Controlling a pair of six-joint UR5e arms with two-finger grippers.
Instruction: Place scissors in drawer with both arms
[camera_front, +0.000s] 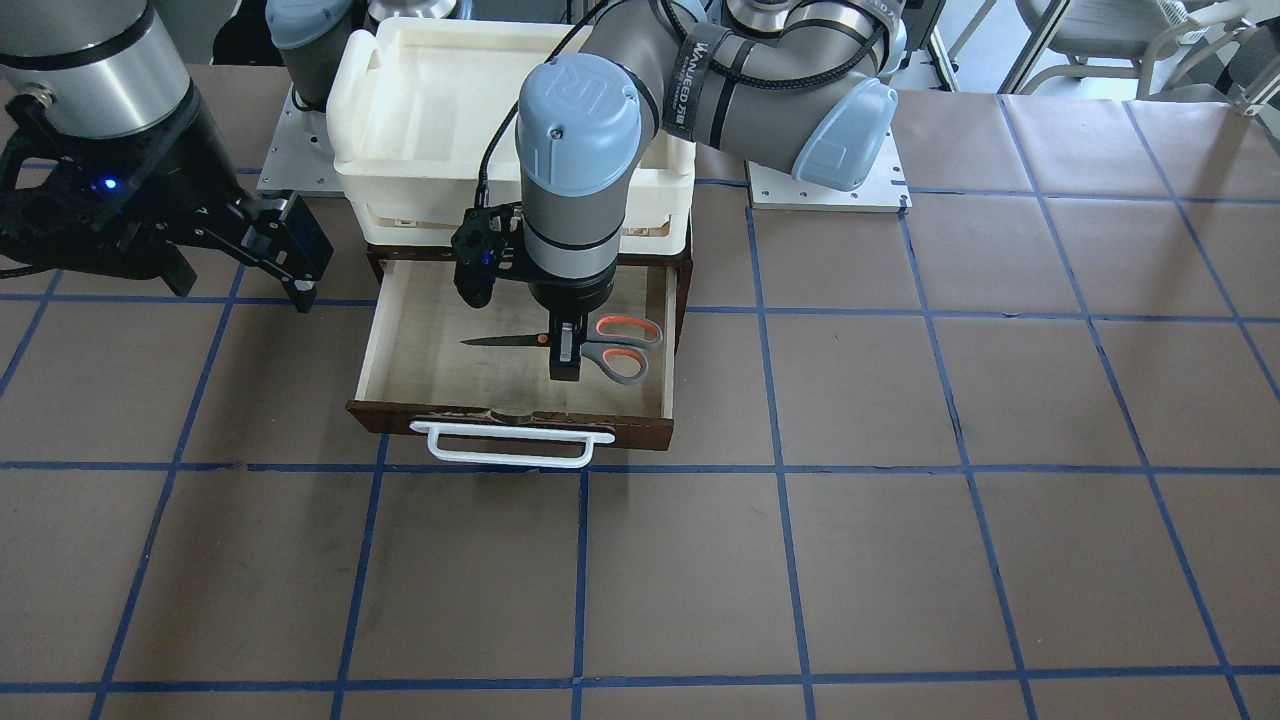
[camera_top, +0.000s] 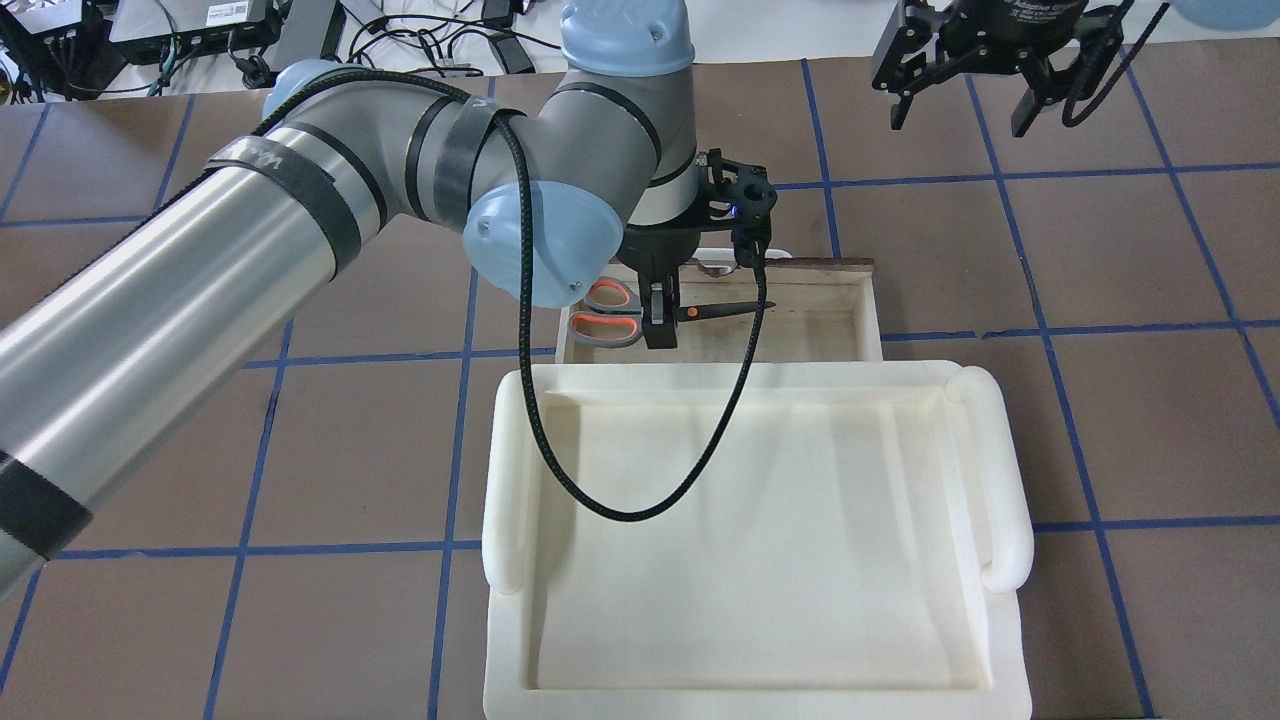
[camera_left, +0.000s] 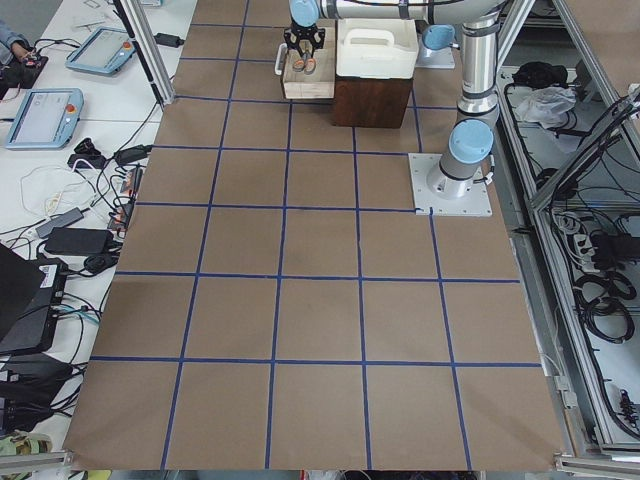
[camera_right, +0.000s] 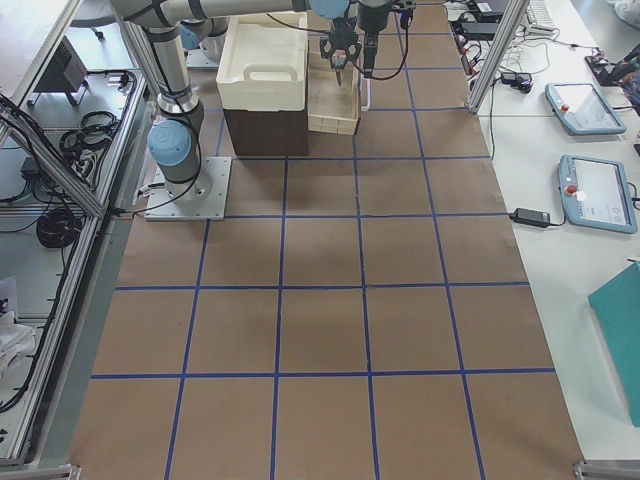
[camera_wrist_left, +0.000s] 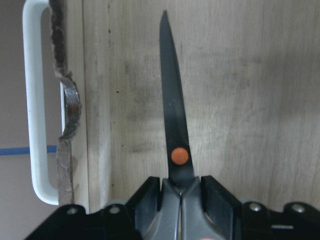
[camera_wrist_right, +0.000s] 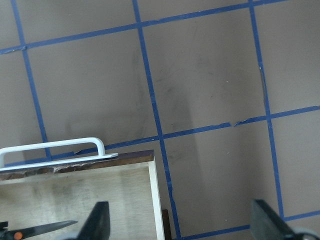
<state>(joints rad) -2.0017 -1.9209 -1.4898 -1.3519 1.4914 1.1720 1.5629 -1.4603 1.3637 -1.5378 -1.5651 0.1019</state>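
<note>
The left gripper (camera_front: 565, 348) is squeezed tight on the scissors (camera_wrist_left: 172, 115). Its two black fingers (camera_wrist_left: 215, 197) press on the grey part right behind the orange dot (camera_wrist_left: 179, 156), one finger on each side. The blades are closed and stick straight out past the fingers. The orange-lined loops (camera_front: 600, 352) stick out the other way, behind the fingers. The gripper points straight down into the open drawer (camera_front: 372, 350). So the scissors are above the drawer, well over its pale wood floor.

Off to one side of the gripper, along the blades, runs the drawer's dark front with its white handle (camera_wrist_left: 35, 100). On the other side of the gripper, a big white foam tray (camera_top: 505, 560) sits on top of the dark box (camera_left: 372, 100) that the drawer slides out of. A black cable (camera_top: 640, 515) from the left arm (camera_top: 200, 290) hangs in a loop over that tray.

Far from the left gripper, off past the end the blades point to, the right gripper (camera_wrist_right: 182, 225) hangs up in the air. Its fingers (camera_wrist_right: 100, 220) are spread wide and hold nothing. Below it lie the brown table (camera_wrist_right: 210, 100) with its blue tape lines (camera_wrist_right: 151, 100) and one corner of the drawer.
</note>
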